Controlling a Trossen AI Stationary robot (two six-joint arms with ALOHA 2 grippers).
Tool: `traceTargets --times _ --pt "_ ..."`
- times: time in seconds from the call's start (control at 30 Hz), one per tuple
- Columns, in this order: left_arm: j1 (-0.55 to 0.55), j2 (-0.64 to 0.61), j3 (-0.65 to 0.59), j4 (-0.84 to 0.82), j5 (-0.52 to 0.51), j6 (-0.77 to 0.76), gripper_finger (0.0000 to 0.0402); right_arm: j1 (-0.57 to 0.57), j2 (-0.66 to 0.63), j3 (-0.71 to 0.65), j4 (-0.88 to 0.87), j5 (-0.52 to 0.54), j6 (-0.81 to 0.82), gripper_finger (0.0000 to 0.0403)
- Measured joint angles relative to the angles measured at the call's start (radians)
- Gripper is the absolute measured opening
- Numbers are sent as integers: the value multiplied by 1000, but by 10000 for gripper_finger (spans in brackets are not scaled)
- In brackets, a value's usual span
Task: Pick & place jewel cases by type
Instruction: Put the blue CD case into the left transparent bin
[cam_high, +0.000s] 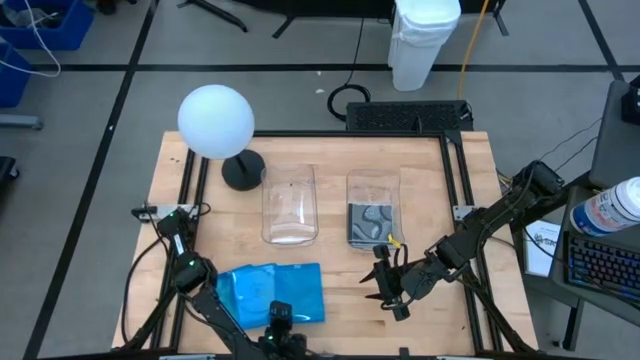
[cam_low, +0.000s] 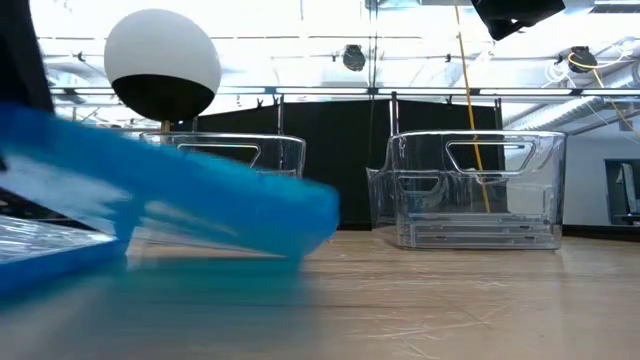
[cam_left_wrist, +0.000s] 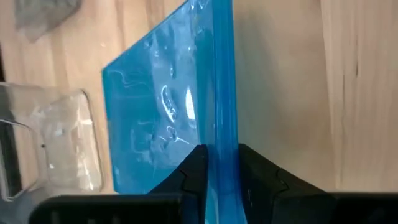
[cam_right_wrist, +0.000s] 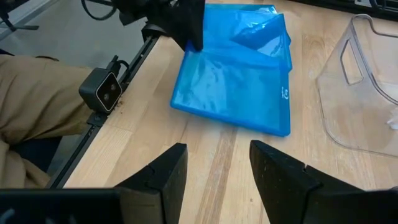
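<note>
Two or more bright blue jewel cases (cam_high: 272, 292) lie overlapping at the table's near left; they also show in the right wrist view (cam_right_wrist: 233, 93). My left gripper (cam_high: 281, 318) is at their near edge, shut on the top blue case (cam_left_wrist: 168, 106). My right gripper (cam_high: 378, 285) is open and empty, well above the table to the right of the blue cases and near the right bin. A clear case with a grey-black insert (cam_high: 370, 222) lies flat in the right clear bin (cam_high: 373, 185). The left clear bin (cam_high: 289, 205) holds no case. My left gripper pinches the top blue case by a thin edge (cam_left_wrist: 222, 146) between its two fingers (cam_left_wrist: 194, 169). The fingers come down at a steep slant from the table's near side. The case is tilted, one side raised (cam_low: 60, 150) and the other slanting down toward the table (cam_low: 320, 225).
A white globe lamp (cam_high: 215, 120) on a black base (cam_high: 243, 170) stands at the far left beside the left bin. The small low camera (cam_right_wrist: 102, 90) sits at the near edge. A person's tan clothing (cam_right_wrist: 37, 106) shows beyond that edge. Bare wood lies between the grippers.
</note>
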Motion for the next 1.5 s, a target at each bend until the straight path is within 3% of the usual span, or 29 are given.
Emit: traceTargets --times 0.93,1.5 --pt "-95 -3 25 -76 -114 32 46 0 0 0 0 2 -1 164" --pt "-118 -12 100 -75 -319 100 45 0 0 0 -1 4 -1 164"
